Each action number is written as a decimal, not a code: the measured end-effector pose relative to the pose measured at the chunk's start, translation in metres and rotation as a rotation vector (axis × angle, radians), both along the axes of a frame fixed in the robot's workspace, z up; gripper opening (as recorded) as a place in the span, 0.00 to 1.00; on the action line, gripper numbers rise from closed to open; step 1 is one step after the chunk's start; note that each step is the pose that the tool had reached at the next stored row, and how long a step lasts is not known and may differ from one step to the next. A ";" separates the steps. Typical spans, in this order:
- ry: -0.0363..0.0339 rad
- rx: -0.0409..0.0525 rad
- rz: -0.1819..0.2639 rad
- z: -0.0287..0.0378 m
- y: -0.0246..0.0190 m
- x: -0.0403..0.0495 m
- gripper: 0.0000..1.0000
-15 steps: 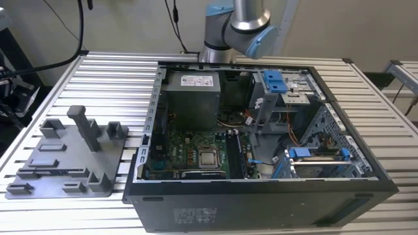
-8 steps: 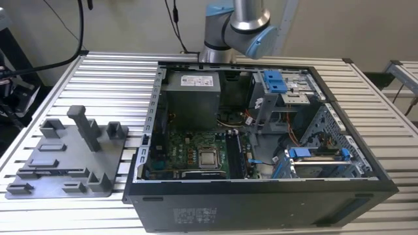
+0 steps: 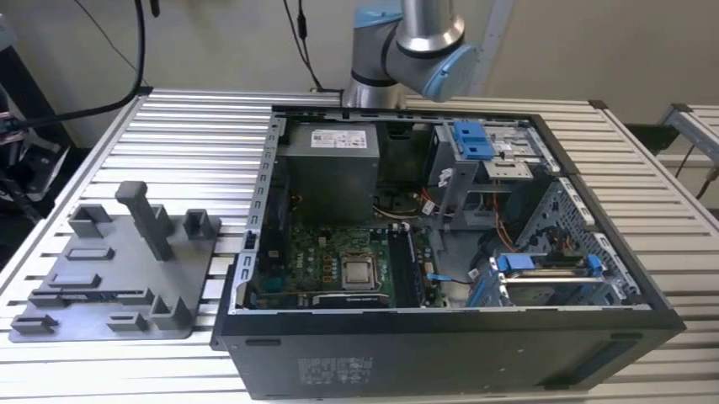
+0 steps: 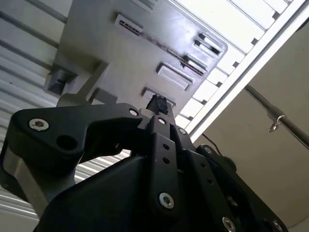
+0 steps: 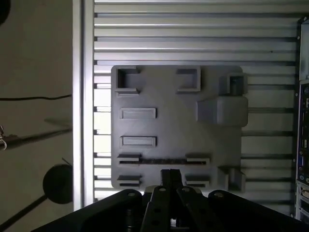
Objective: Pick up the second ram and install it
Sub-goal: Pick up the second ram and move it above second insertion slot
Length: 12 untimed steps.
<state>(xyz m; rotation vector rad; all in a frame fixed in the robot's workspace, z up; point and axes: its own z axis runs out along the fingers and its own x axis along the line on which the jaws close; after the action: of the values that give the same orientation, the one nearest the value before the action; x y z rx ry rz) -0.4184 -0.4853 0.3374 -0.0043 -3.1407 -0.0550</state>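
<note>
Gripper (image 5: 170, 176) closed, above grey tray (image 5: 174, 130) — its edge

The gripper (image 5: 170, 174) is matt black, whether plastic or coated metal I cannot tell, with bright steel screw heads (image 4: 38, 124). Just beyond its tips a matt grey plastic holder tray (image 5: 176, 125) lies on a ribbed, satin bare-aluminium table (image 5: 193, 29) that catches glare.

Plain beige wall (image 3: 225, 42) out back, couple of black cables (image 3: 143, 50) dangling down it. Ribbed metal table (image 3: 191, 126) underneath, pretty even lighting.
</note>
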 end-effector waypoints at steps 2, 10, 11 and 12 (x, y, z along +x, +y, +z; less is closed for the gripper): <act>-0.0001 -0.0001 0.012 0.0001 0.0000 0.0000 0.11; -0.0019 0.0001 0.078 -0.0001 0.0000 -0.0003 0.11; -0.0023 0.0000 0.092 0.0000 0.0000 -0.0005 0.11; -0.0027 0.0000 0.106 0.0000 0.0000 -0.0006 0.11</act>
<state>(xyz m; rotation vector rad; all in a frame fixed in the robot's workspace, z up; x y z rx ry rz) -0.4190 -0.4853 0.3374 0.1617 -3.1374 -0.0549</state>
